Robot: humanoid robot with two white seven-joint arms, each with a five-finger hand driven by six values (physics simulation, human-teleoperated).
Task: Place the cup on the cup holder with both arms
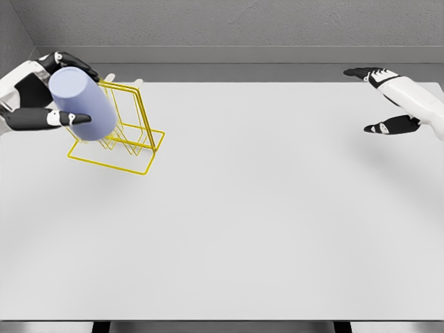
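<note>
- Left hand, black-and-white, five-fingered, is clamped around the pale lavender cylindrical cup; palm is hidden behind the cup, arm is cut by the frame edge.
- Cup is held tilted over the thin yellow wire cup holder; holder's left part is masked, contact cannot be told.
- Bare white table.
- Right hand is seen at far right, fingers spread, nothing held, forearm cropped.

The yellow wire cup holder stood as the only fixed obstacle on the white table, near its far left corner, with the lavender cup in the left hand crowding its left side. The right hand, fingers spread, hung at the far right; the broad surface between lay open.
</note>
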